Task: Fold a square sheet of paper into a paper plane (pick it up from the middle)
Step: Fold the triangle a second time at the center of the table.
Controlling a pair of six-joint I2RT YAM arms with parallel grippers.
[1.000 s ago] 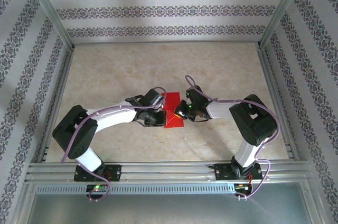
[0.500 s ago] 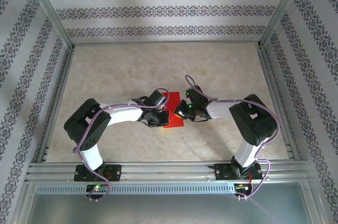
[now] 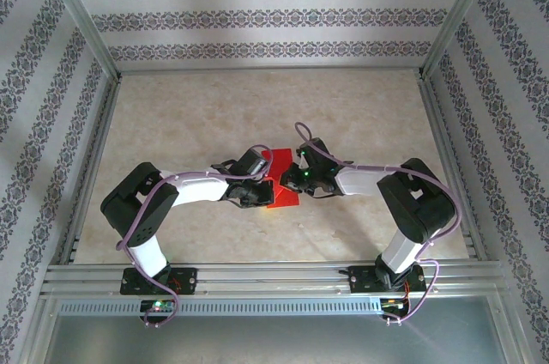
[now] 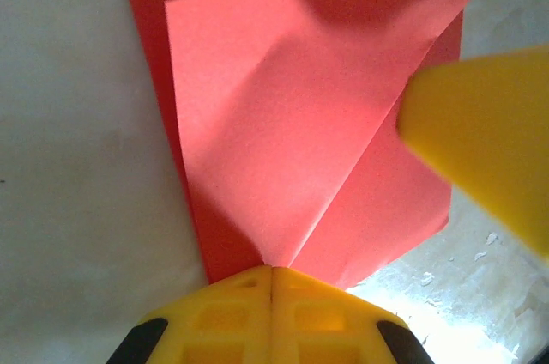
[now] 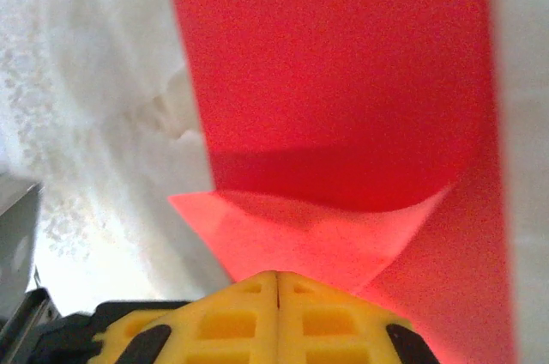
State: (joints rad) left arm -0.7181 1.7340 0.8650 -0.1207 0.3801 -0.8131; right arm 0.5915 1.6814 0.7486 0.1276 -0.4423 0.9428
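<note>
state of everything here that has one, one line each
square sheet of paper: partly folded, one flap raised at each claw, rest lying flat, not yet a plane
left claw: shut, pinching a creased flap of the paper at its tip
right claw: shut, holding nothing, its tip at the crease of the paper's flap

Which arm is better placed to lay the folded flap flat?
Left, probably: the left gripper pinches the pointed flap's corner of the square sheet of paper; the right gripper holds nothing.
</note>
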